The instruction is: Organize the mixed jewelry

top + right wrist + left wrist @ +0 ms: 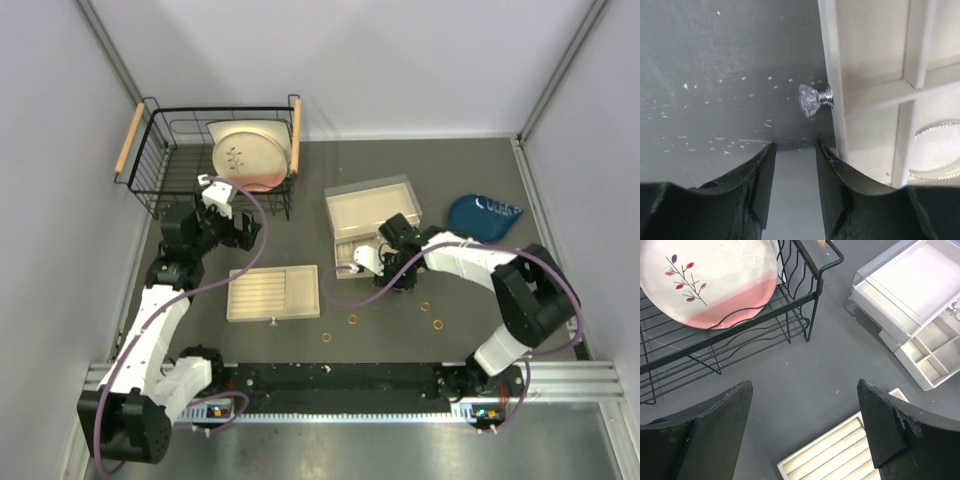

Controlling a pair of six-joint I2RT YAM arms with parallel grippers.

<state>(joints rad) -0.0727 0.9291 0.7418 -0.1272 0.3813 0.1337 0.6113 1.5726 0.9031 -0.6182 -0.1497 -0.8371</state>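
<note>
Several small gold rings lie loose on the dark table, among them ring (352,320), ring (327,337) and ring (438,325). A thin silver hoop (935,150) rests in a compartment of the pulled-out beige drawer (875,95). My right gripper (358,266) (795,146) stands at the drawer's front, open to a narrow gap with nothing in it. The clear drawer knob (810,100) is just ahead of its tips. My left gripper (243,232) (805,390) hangs wide open and empty above bare table, between the basket and the beige ridged tray (273,292) (840,455).
The beige drawer box (368,205) (912,285) stands behind the drawer. At the back left, a black wire basket (165,165) (805,300) holds a pink-and-white plate (250,155). A blue object (484,215) lies at the right. Grey walls close in both sides.
</note>
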